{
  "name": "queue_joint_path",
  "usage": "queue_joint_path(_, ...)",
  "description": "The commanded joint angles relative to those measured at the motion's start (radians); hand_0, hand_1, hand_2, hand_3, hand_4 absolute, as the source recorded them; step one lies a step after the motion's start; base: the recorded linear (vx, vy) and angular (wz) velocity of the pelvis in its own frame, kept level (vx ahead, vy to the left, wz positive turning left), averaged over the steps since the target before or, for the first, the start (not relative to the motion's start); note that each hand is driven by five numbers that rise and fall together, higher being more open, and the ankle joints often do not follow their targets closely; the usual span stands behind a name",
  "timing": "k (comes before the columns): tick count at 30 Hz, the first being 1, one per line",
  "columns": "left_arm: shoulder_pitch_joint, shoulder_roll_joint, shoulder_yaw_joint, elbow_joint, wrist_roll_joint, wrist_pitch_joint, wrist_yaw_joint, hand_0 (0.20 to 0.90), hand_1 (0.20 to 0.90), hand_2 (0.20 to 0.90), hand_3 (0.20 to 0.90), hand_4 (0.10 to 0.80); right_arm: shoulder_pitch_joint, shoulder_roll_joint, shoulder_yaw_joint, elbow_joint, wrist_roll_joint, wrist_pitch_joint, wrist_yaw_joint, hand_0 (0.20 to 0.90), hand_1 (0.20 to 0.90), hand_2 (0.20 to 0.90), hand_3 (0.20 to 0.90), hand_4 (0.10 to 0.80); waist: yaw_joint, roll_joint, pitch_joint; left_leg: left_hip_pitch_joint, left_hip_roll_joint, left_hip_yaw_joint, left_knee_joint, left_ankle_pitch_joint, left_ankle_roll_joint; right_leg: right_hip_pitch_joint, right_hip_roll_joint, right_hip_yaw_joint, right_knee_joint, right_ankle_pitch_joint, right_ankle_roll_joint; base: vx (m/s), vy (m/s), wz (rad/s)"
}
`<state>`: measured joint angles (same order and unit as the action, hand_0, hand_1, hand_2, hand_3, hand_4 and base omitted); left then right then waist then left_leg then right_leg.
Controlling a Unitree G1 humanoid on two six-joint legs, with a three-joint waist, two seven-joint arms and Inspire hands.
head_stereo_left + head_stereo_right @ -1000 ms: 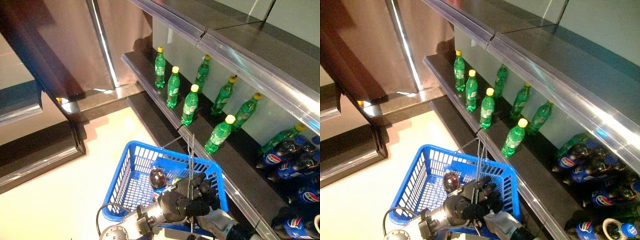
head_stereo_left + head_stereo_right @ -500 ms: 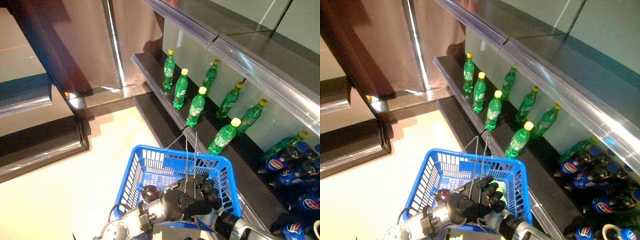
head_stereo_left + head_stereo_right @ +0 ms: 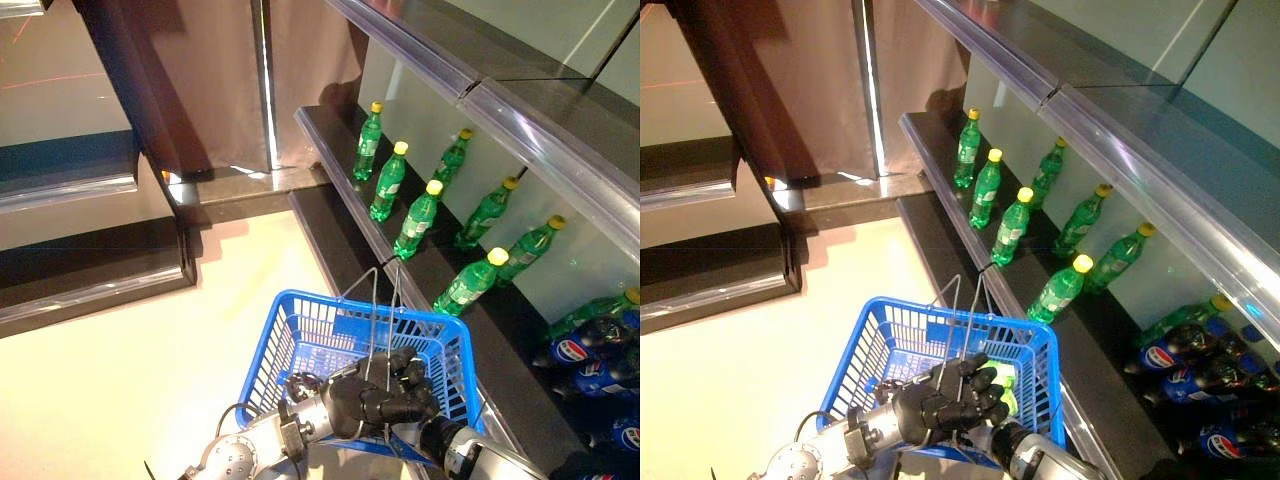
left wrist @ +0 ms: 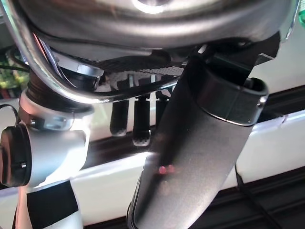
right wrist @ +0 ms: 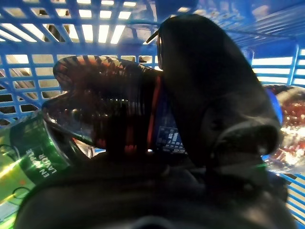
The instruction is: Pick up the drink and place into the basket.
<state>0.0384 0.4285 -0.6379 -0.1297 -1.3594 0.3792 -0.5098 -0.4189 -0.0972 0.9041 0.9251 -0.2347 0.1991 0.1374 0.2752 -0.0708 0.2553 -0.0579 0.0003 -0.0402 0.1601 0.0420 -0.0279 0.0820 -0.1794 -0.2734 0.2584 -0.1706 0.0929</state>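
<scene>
Standing shelf: dark store shelf (image 3: 350,190) carried green bottles.
Basket: blue plastic basket (image 3: 875,345), metal handles (image 4: 57,90) gripped by left hand (image 3: 930,410).
Drink: dark cola bottle (image 5: 109,114) inside basket, clasped by right hand (image 5: 209,95).

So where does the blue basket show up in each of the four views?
Left eye view: blue basket at bottom centre, below the shelf.
Right eye view: bottom centre.
Left wrist view: only its wire handle shows, close up; no blue.
Right wrist view: its blue mesh wall fills the background.
Shared landmark: the wire handle, also rising from the basket in both eye views.
</scene>
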Motion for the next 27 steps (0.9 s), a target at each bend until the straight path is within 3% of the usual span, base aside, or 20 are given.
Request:
queue_joint_path(1, -0.115, -0.276, -0.097, -0.350, -0.164, -0.003, -0.165, 0.300, 0.300, 0.300, 0.200, 0.100, -0.068, 0.061, 0.038, 0.070, 0.029, -0.025, -0.059, 0.900, 0.900, 0.900, 0.900, 0.800, 0.025, -0.006, -0.017, -0.052, 0.074, -0.058, 0.201, -0.099, -0.063, -0.019, -0.082, 0.003, -0.078, 0.232, 0.074, 0.000, 0.000, 0.00)
queue_joint_path(5, -0.089, -0.271, -0.088, -0.349, -0.145, -0.001, -0.186, 0.300, 0.300, 0.300, 0.200, 0.100, -0.049, 0.049, 0.001, 0.048, 0.107, -0.057, -0.135, 0.900, 0.900, 0.900, 0.900, 0.800, 0.018, -0.008, -0.029, -0.025, 0.079, -0.048, 0.173, -0.088, -0.063, -0.003, -0.076, 0.011, -0.092, 0.235, 0.081, 0.000, 0.000, 0.00)
queue_joint_path(11, -0.083, -0.244, -0.056, -0.352, -0.115, -0.063, -0.179, 0.300, 0.300, 0.300, 0.200, 0.100, -0.022, -0.010, -0.062, -0.119, 0.185, -0.045, -0.257, 0.900, 0.900, 0.900, 0.900, 0.800, -0.009, -0.016, -0.049, 0.008, 0.092, -0.021, 0.125, -0.071, -0.063, 0.001, -0.072, 0.023, -0.108, 0.240, 0.093, -0.020, 0.003, -0.01)
queue_joint_path(17, -0.044, -0.192, 0.099, -0.355, -0.070, -0.182, -0.140, 0.300, 0.300, 0.300, 0.200, 0.100, 0.106, -0.173, -0.156, -0.510, 0.154, 0.035, -0.319, 0.900, 0.900, 0.900, 0.900, 0.800, -0.067, -0.009, -0.073, 0.056, 0.108, 0.027, 0.053, -0.046, -0.065, 0.005, -0.071, 0.045, -0.130, 0.242, 0.091, -0.079, 0.064, -0.13)
queue_joint_path(21, -0.021, -0.145, 0.238, -0.331, -0.055, -0.293, -0.126, 0.300, 0.300, 0.300, 0.200, 0.100, 0.222, -0.299, -0.262, -0.771, 0.081, 0.068, -0.241, 0.900, 0.900, 0.900, 0.900, 0.800, -0.104, 0.004, -0.090, 0.082, 0.115, 0.055, 0.015, -0.032, -0.064, 0.006, -0.070, 0.066, -0.141, 0.237, 0.083, -0.088, 0.090, -0.28)
queue_joint_path(22, -0.015, -0.134, 0.303, -0.310, -0.075, -0.320, -0.122, 0.300, 0.300, 0.300, 0.200, 0.100, 0.268, -0.342, -0.314, -0.861, 0.064, 0.064, -0.211, 0.900, 0.900, 0.900, 0.900, 0.800, -0.117, 0.008, -0.098, 0.093, 0.118, 0.063, -0.001, -0.027, -0.065, 0.008, -0.068, 0.073, -0.146, 0.232, 0.077, -0.063, 0.058, -0.21)
queue_joint_path(27, 0.003, -0.138, 0.410, -0.274, -0.070, -0.350, -0.127, 0.300, 0.300, 0.300, 0.200, 0.100, 0.326, -0.380, -0.415, -0.973, 0.017, 0.039, -0.156, 0.900, 0.900, 0.900, 0.900, 0.800, -0.141, 0.018, -0.113, 0.116, 0.125, 0.072, -0.034, -0.018, -0.068, 0.016, -0.057, 0.087, -0.152, 0.220, 0.061, -0.051, 0.042, -0.17)
